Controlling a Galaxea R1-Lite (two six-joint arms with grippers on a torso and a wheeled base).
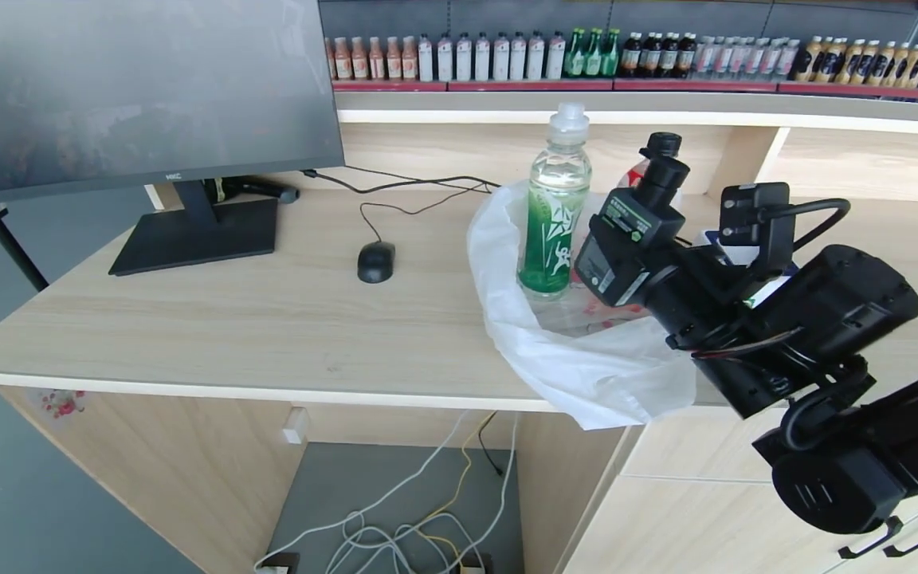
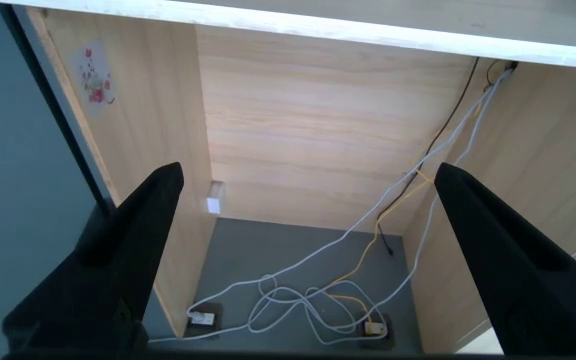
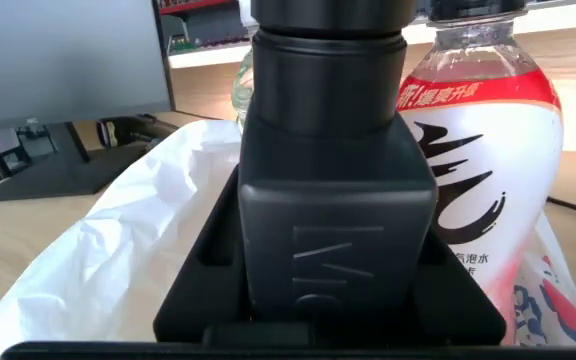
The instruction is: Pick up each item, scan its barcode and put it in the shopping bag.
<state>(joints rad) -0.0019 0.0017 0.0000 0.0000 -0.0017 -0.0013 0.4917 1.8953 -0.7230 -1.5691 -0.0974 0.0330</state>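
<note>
Head view is showing the right gripper (image 1: 670, 279) holding a black square bottle near the green-label bottle (image 1: 555, 215): likely heavy, slick, graspable mid-label.

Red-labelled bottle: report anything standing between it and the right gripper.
The black square bottle carried at the right arm's end sits directly in front of the red-labelled bottle and hides part of it in the right wrist view. The green-labelled bottle stands to the left of the red one, clear of that line.
</note>
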